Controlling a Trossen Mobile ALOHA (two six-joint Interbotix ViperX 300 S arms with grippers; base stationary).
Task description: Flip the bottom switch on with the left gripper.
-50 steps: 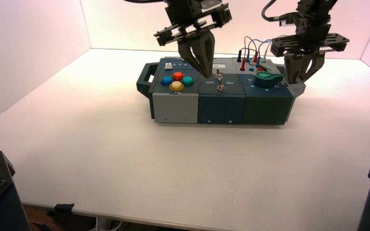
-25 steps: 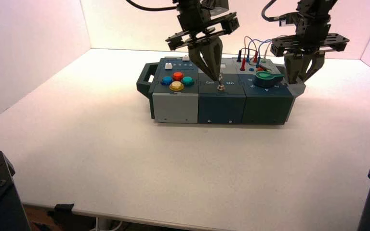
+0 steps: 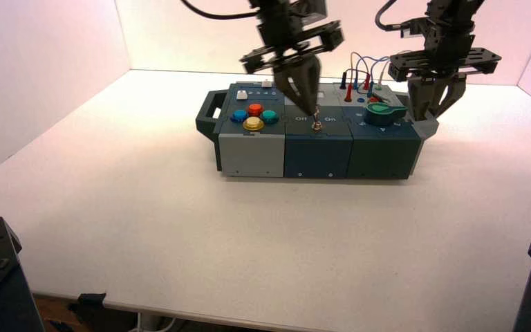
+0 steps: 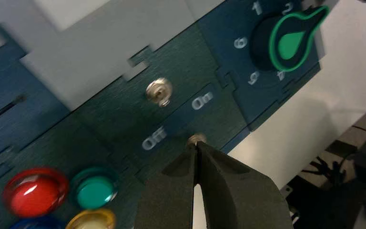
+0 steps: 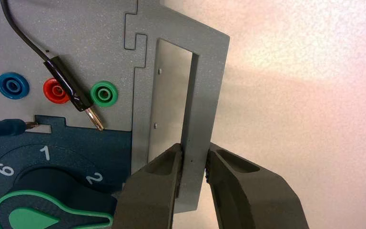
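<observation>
In the high view, we have the black left gripper [image 3: 312,113] low over the middle of the box, its tips right beside the small silver metal toggle with the brassy nut base [image 3: 317,126]. That is our bottom switch, on the dark middle panel, nearest the front edge, below the white "Off" and "On" lettering. The reach looks done; what remains, as we judge it, is the push toward "On" and then backing clear.

In the left wrist view, our left jaws are together, making one narrow point at the switch's base. They hide most of the lever (the very part we want to read), so we cannot tell whether it has flipped, nor whether the tips touch it. The other silver toggle [image 4: 159,91] stands apart from them, and a sound push should leave it alone. We would call the task well along but unconfirmed until the lever shows.

In the right wrist view, the black right gripper [image 5: 195,149] is clamped on the grey plastic handle [image 5: 206,95] at the box's right end. It takes no part in the flip itself, though we think it helps steady the box against the push.
</observation>
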